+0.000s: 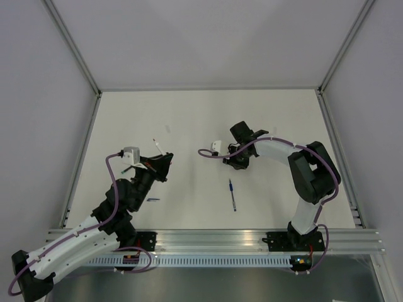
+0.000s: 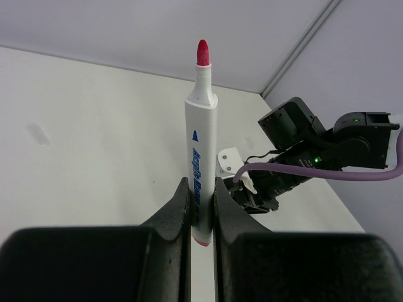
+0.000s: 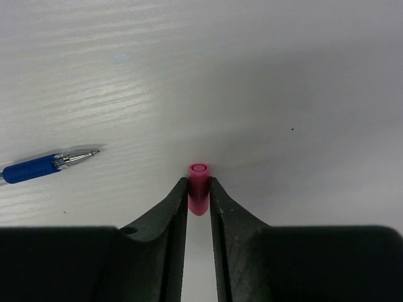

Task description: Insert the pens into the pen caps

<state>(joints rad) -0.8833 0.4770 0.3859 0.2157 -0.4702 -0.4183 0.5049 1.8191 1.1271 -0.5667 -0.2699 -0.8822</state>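
Note:
My left gripper is shut on the lower end of a white pen. The pen has blue print and a bare red tip, and it stands upright out of the jaws. From above, this gripper sits left of centre, with the white pen pointing away from it. My right gripper is shut on a small red pen cap, open end up, just over the table. In the top view the right gripper is near the middle. A blue pen lies uncapped near it.
The blue pen's tip lies left of the right fingers. A small blue cap rests beside the left arm. The right arm shows ahead of the left gripper. Metal rails border the white table.

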